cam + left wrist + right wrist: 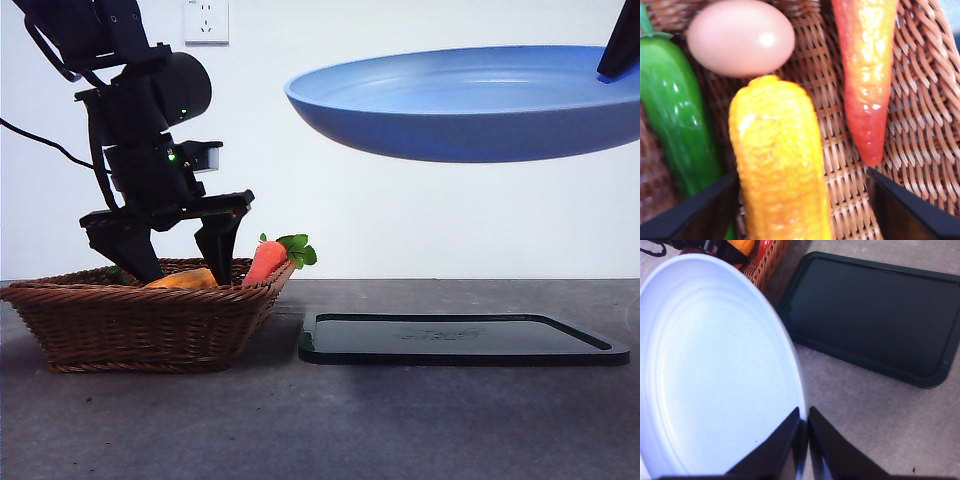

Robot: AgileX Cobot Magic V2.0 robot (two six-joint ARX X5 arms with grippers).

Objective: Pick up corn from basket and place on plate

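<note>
The basket [140, 320] is sitting nearest on the table [300, 430], with the black tray [460, 338] just beside it. Inside the basket the left pincer [185, 262] is standing open, its jaws straddling the corn [777, 165] — one jaw close on the pepper side, the other well clear toward the carrot [865, 75]. The corn is lying on the wicker between a green pepper [675, 110] and the carrot, an egg [740, 37] just past its blunt end. To do this grasp well, I judge the jaws should be sinking lower and centring on the cob's middle before closing, keeping the pepper out of the pinch. Higher up, the right pincer [804, 425] is gripping the plate [710, 365] by its rim, holding it in the air above the tray — empty, waiting for the corn.
</note>
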